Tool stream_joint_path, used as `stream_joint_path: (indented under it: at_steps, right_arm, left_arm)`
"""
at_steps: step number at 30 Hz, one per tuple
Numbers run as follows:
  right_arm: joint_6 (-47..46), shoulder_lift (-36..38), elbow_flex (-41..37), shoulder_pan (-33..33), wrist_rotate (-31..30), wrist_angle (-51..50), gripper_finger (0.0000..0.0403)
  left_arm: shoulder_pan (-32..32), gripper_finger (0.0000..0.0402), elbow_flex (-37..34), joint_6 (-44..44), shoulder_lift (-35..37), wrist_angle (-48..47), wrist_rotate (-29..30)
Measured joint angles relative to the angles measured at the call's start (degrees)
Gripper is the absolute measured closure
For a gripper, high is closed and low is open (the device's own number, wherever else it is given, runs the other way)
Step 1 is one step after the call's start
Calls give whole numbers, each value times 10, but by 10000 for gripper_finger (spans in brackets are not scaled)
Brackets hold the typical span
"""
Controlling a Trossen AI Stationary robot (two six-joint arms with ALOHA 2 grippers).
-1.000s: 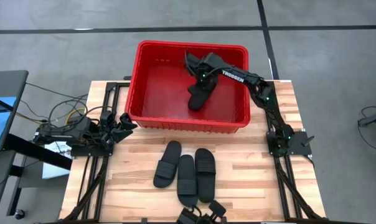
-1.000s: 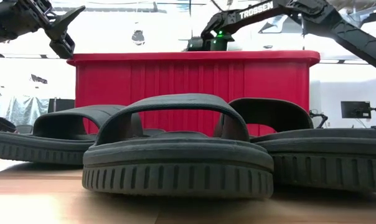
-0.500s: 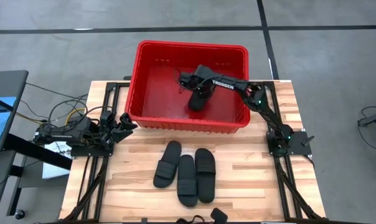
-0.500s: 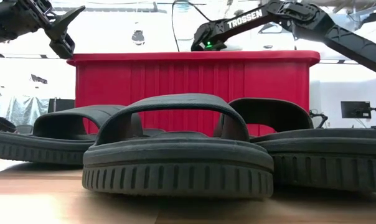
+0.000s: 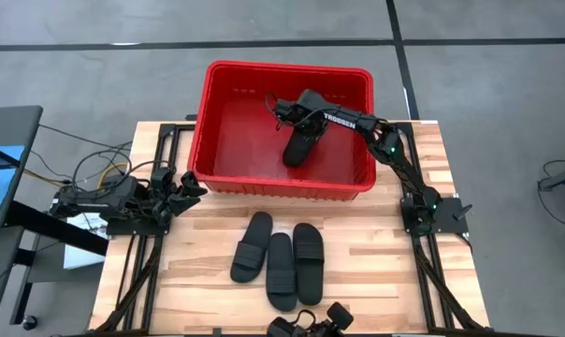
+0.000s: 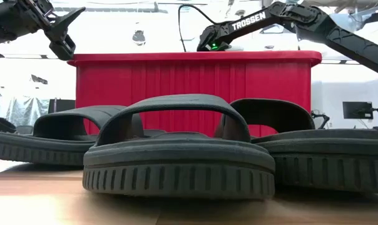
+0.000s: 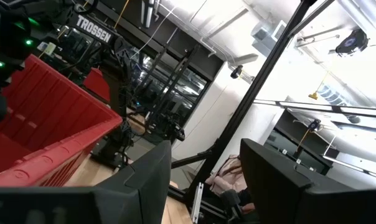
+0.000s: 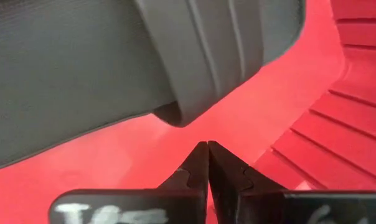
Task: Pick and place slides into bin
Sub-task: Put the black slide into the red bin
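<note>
On the near part of your bench (image 5: 376,271) you see three slides (image 5: 280,258) lying flat side by side, touching or almost touching each other. The left one is turned a little, with its far end leaning to the right; the middle one lies closest to the near edge.

Your left end effector (image 5: 187,187) waits at the left side of the bench, just beside the near left corner of the bin (image 5: 217,178). Its fingers stand apart, quite wide, and they hold nothing.

Farther away, the red bin sits at the far edge of the bench. Inside it, a fourth slide (image 5: 299,146) lies on the bin floor, a little right of the centre. Your right end effector (image 5: 275,106) reaches over the bin from the right, above the far end of this slide. In the right wrist view its fingertips (image 8: 200,163) are pressed together with nothing between them, and the slide's strap (image 8: 228,46) is just beyond them.
</note>
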State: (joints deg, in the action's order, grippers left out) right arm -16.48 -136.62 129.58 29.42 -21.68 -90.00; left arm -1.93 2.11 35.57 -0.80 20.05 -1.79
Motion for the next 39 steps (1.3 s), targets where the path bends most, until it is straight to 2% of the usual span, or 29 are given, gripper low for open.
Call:
stream_joint_path:
  at_steps: [11,18,33,39]
  right_arm:
    - [50,1,46,-2,18,24,403]
    - [104,0,51,8,124,71,403]
    - [95,-3,51,30,117,110,403]
    - [110,-3,51,32,117,66,403]
  left_arm:
    - [0,219,0,0,0,0,0]
    - [0,219,0,0,0,-1,1]
    - [0,219,0,0,0,-1,1]
    - [0,219,0,0,0,-1,2]
